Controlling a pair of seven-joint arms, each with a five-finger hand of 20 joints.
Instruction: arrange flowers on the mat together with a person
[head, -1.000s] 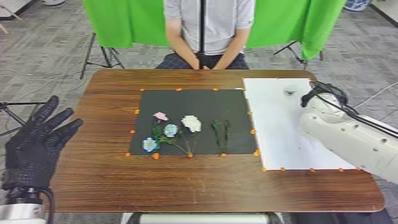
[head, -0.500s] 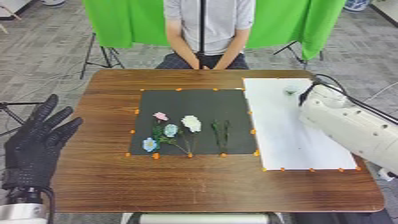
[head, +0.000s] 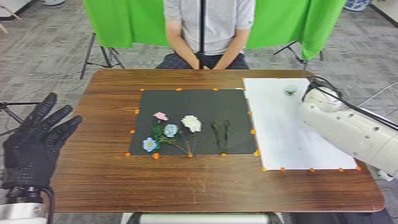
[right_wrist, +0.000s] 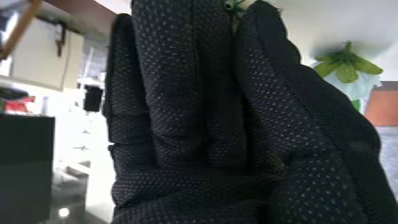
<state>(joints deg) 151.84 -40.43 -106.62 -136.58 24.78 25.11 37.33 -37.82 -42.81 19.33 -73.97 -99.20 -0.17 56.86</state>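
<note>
In the head view, we find the left hand (head: 34, 152) between eight and nine o'clock from the black mat (head: 182, 100), fingers spread. The right hand (head: 311, 92) is at one o'clock on the white sheet (head: 306, 145), near a white flower (head: 290, 90) at twelve; its fingers are straight and together. We cannot tell whether they grip anything. On the mat we record the blue flower (head: 149, 144) at eight o'clock, pink flower (head: 160, 116) at nine to ten, and green stems (head: 226, 134) at four to five.
</note>
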